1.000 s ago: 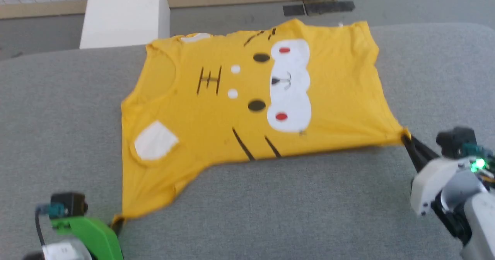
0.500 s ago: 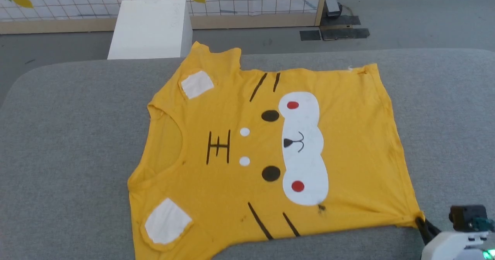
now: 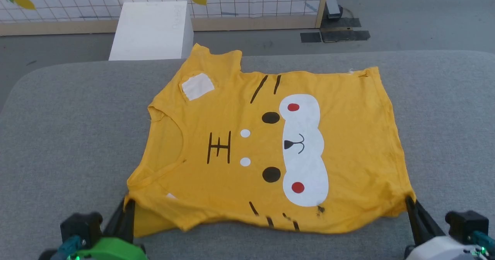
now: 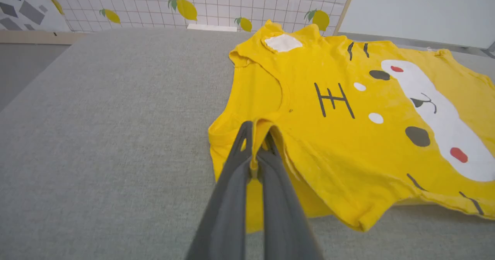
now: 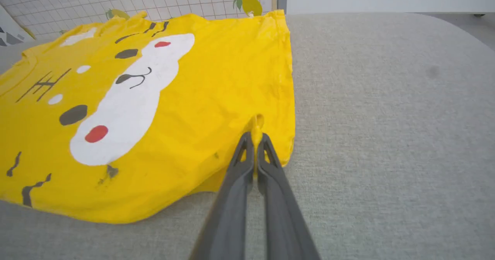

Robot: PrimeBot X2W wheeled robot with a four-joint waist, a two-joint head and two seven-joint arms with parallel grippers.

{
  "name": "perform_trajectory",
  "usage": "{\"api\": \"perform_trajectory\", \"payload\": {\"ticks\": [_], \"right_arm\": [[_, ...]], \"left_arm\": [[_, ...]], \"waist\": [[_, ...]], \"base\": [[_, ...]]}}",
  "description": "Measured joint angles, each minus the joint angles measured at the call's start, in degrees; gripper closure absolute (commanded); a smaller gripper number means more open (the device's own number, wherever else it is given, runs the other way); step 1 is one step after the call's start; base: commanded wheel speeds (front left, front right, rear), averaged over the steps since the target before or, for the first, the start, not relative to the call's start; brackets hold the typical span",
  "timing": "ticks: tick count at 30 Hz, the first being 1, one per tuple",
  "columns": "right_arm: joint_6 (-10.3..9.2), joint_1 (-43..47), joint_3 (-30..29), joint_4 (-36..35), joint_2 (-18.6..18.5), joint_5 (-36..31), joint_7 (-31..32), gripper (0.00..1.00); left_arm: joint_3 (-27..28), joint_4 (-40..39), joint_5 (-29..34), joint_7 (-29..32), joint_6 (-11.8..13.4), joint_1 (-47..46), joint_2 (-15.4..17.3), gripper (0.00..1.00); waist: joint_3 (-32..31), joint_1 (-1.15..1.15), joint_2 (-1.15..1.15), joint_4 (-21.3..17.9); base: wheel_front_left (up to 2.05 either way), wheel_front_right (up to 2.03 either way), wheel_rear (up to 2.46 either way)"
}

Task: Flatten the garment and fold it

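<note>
- While both grippers hold its near edge, the garment (image 3: 340,136) lies straight ahead of them on the grey padded table (image 3: 69,128), reaching from the fingertips toward the far edge.
- Long axis: collar to hem runs across the robot, with the neck opening on its left and the hem on its right. Each arm has the end on its own side, and neither is placed nearer to the cloth than the other.
- Left gripper (image 4: 257,128): fingers together, clamped on a pinch of yellow cloth at the outer end of the near sleeve, lifted over near the neckline.
- Right gripper (image 5: 254,135): fingers together, clamped on a pinch at the near hem corner.
- Judgement: the next move is probably to carry the near edge forward over the body, so the fold line would run left to right. Both arms should advance together, or the crease will skew.
- Garment condition:
  - Bright yellow, print side up. The white muzzle shape (image 3: 303,152) has two red dots and black marks around it.
  - Far half lies flat. The far sleeve shows a white patch (image 3: 197,86).
  - Near edge is raised off the table and sags between the two grips, and the near sleeve's end is lifted and folding over the shirt.
  - A small dark mark (image 3: 320,209) sits below the muzzle print.
</note>
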Motion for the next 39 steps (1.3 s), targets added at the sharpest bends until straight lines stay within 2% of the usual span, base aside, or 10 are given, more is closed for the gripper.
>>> {"api": "perform_trajectory", "payload": {"ticks": [7,19,27,30,34,35,36,37,38,39], "right_arm": [[0.0,-7.6,2.7,-1.0,-3.1,-0.6,0.8,1.0],[0.0,-24.5,2.7,4.6,-5.9,-2.0,9.9,1.0],[0.0,-31.8,3.3,11.5,-5.8,-0.9,22.3,1.0],[0.0,-33.9,4.2,12.4,-6.0,0.4,26.9,1.0],[0.0,-35.9,4.6,12.3,-6.1,2.5,33.2,1.0],[0.0,-36.1,4.4,12.1,-6.0,3.0,34.2,0.91],[-0.01,-36.1,4.2,11.8,-5.9,3.5,34.7,0.83],[-0.01,-36.0,3.9,11.5,-5.7,3.9,34.9,0.09],[-0.01,-35.6,3.5,11.2,-5.4,4.3,34.9,0.0],[-0.01,-35.2,3.3,10.9,-5.2,4.5,34.4,0.0]], "left_arm": [[-1.0,5.9,4.9,-6.0,-2.6,-11.5,0.6,1.0],[-4.0,17.2,8.1,-1.5,-9.1,-34.9,3.3,1.0],[-5.8,30.2,6.0,9.8,-13.0,-41.5,4.4,1.0],[-6.1,34.4,2.5,17.2,-14.3,-42.1,4.5,1.0],[-4.8,34.7,-3.4,27.6,-15.2,-44.7,5.0,1.0],[-4.4,34.4,-3.7,27.7,-15.1,-44.6,5.0,0.95],[-4.2,34.1,-3.6,26.8,-14.8,-44.3,5.0,0.63],[-4.1,33.7,-3.2,24.6,-14.4,-43.8,4.9,0.07],[-3.9,33.1,-2.6,21.7,-13.7,-43.1,4.7,0.0],[-3.9,32.9,-2.0,19.3,-13.0,-42.2,4.5,0.0]], "waist": [[1.7,0.0,0.0,-0.9],[9.6,0.0,0.0,-1.9],[15.2,0.01,0.0,-2.7],[16.7,0.01,0.0,-3.1],[17.3,0.01,0.0,-3.7],[17.2,0.01,0.0,-3.7],[17.0,0.01,0.0,-3.7],[16.7,0.01,0.0,-3.7],[16.4,0.01,0.0,-3.6],[16.0,0.01,0.0,-3.6]], "base": [[0.0,0.0,0.0],[0.0,0.0,0.0],[0.0,0.0,0.0],[0.0,0.0,0.0],[0.0,0.0,0.0],[0.0,0.0,0.0],[0.0,0.0,0.0],[0.0,0.0,0.0],[0.0,0.0,0.0],[0.0,0.0,0.0]]}}
